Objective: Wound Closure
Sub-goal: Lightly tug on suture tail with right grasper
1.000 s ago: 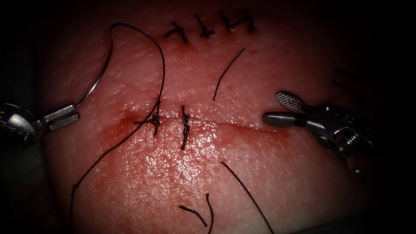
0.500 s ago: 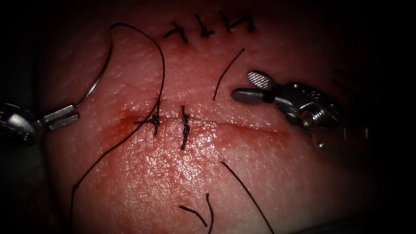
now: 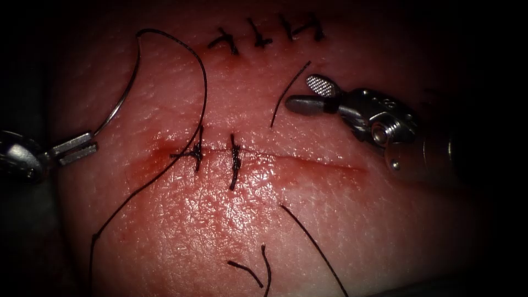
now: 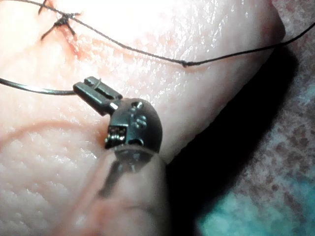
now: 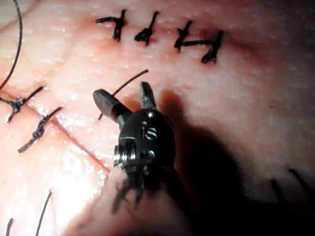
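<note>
Endoscope view: the left tool (image 3: 77, 148) sits at the left edge of the tissue (image 3: 231, 220), its jaws clenched on the needle (image 3: 118, 104) near one end of its curve. From there the needle arcs upward over the tissue toward the upper left corner, free of the surface and not in the tissue. Thread (image 3: 201, 77) runs on from the needle's upper end, curves down to the left stitch (image 3: 196, 151) on the cut (image 3: 308, 159), then trails off toward the lower left edge of the tissue.

A second stitch (image 3: 235, 160) crosses the cut just right of the first. Four older stitches (image 3: 264, 36) line the upper edge of the tissue. Cut ends of thread (image 3: 289, 93) lie loose above the cut, and more lie near the lower edge. Red fluid (image 3: 159, 159) stains the surface around the left end of the cut.

The right tool (image 3: 305, 94) hovers above the cut, right of the two stitches, its jaws parted and holding nothing; the tips lie just beside the loose cut end.

Left wrist view shows the left tool (image 4: 91, 88) gripping the needle (image 4: 34, 88) close to its end, with thread (image 4: 147, 53) crossing the tissue beyond it. Right wrist view shows the right tool (image 5: 125, 96) with jaws spread, empty, near a cut end of thread (image 5: 130, 81).
</note>
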Controlling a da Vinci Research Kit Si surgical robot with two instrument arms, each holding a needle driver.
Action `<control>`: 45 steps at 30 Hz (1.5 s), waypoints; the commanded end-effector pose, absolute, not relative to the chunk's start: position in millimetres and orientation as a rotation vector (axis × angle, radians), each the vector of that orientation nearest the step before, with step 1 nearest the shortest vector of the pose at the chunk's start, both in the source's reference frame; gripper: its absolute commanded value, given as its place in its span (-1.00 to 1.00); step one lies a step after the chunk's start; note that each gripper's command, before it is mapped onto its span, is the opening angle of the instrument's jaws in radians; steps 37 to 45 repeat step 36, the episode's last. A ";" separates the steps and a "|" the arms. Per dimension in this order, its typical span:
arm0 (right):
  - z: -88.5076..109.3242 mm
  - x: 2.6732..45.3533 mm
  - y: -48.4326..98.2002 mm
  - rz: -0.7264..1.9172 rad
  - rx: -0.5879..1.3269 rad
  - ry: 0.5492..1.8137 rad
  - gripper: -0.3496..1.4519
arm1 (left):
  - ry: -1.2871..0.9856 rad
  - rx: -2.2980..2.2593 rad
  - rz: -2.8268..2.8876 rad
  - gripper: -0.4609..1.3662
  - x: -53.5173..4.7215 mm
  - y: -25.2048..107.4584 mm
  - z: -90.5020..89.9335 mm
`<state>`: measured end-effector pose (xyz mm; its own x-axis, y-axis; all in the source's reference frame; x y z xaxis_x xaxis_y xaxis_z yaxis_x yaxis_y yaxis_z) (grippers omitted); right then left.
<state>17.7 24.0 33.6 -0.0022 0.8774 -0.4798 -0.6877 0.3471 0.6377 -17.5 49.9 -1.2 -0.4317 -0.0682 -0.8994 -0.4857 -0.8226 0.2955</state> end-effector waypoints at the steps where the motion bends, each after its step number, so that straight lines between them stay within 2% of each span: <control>1: 33.7 17.8 24.1 1.252 0.241 0.962 0.13 | 0.773 -1.504 2.335 -0.88 -17.6 49.9 -1.2; 8: 34.3 19.1 25.3 1.309 0.242 0.958 0.11 | 0.774 -1.506 2.336 -0.88 -17.4 49.8 -1.2; 10: 34.5 19.4 25.5 1.330 0.247 0.956 0.02 | 0.775 -1.503 2.336 -0.88 -17.3 49.7 -1.3; 11: 34.6 19.7 25.6 1.364 0.264 0.955 -0.21 | 0.775 -1.503 2.336 -0.88 -17.2 49.7 -1.3; 12: 34.6 19.9 25.6 1.404 0.283 0.953 -0.68 | 0.776 -1.500 2.337 -0.88 -17.2 49.7 -1.3; 13: 34.6 20.1 25.6 1.424 0.311 0.956 -1.00 | 0.776 -1.501 2.337 -0.88 -17.1 49.7 -1.3; 45: 34.3 20.4 25.3 1.453 0.294 0.948 -1.00 | 0.778 -1.497 2.337 -0.88 -17.1 49.6 -1.2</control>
